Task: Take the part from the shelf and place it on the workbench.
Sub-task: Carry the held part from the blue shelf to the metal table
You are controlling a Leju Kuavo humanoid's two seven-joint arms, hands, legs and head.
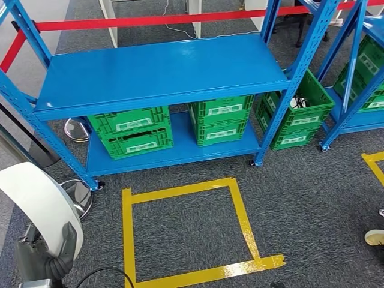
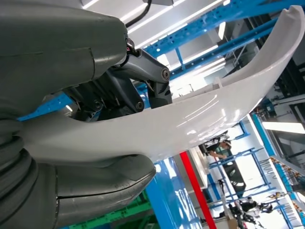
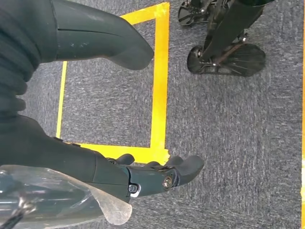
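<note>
I have the part (image 1: pixel 38 198) in my left hand (image 1: pixel 43 258), low and to the left of the yellow square (image 1: pixel 190 231) taped on the carpet, well in front of the shelf (image 1: pixel 158 75). It is a long, curved white strip, glossy and hard-looking like moulded plastic, smooth enough to catch the ceiling lights along its face. I grip it near one end, thumb (image 2: pixel 104 188) under it and the darker fingers (image 2: pixel 144 81) pressed on its upper face, so the rest arcs out free past my hand; holding it at the end like this should keep the long bow clear of my body, though I judge it could swing or twist in the grip as I turn. The shelf's blue metal top deck, flat and painted, lies bare beyond the square, and ribbed green crates (image 1: pixel 131 132) with lattice walls sit on the lower deck, so I reckon the pick is done and the carry to the workbench remains; I can see no workbench here. My right hand (image 3: pixel 118 109) hangs over the carpet at the square's edge, holding nothing, thumb and fingers apart and loosely extended. The carpet is a coarse grey weave, and the tape is glossy, torn ragged at one corner.
</note>
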